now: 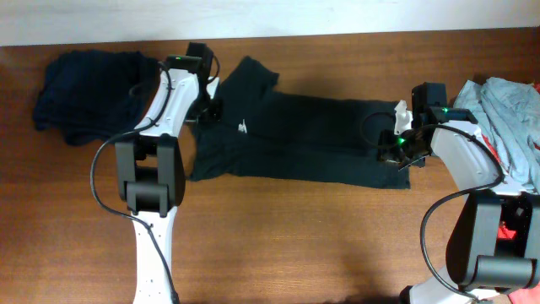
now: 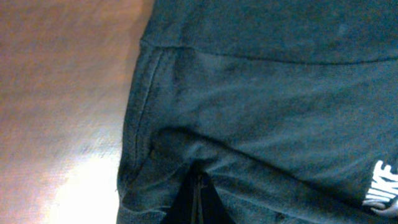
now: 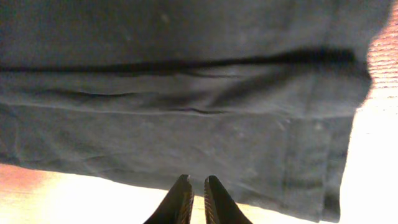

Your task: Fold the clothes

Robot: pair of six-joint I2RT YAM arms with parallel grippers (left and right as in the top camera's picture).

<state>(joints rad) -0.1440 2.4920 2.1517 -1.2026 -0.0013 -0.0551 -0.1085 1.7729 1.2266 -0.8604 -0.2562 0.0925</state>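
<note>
A black T-shirt [image 1: 312,135] with a small white chest logo [image 1: 243,127] lies stretched across the table, folded lengthwise. My left gripper [image 1: 205,110] sits at the shirt's left shoulder edge. In the left wrist view it [image 2: 198,196] is shut, with the shirt's fabric [image 2: 261,93] puckered around its tips and the logo [image 2: 380,190] at the right. My right gripper [image 1: 395,152] is at the shirt's right hem. In the right wrist view its tips [image 3: 198,182] reach the edge of the flat hem [image 3: 186,112], a narrow gap apart, with bright table showing between them.
A dark navy garment [image 1: 84,93] lies bunched at the back left. A grey-blue garment [image 1: 506,110] is heaped at the right edge, with a bit of red fabric [image 1: 508,230] below it. Bare brown table [image 1: 295,236] runs along the front.
</note>
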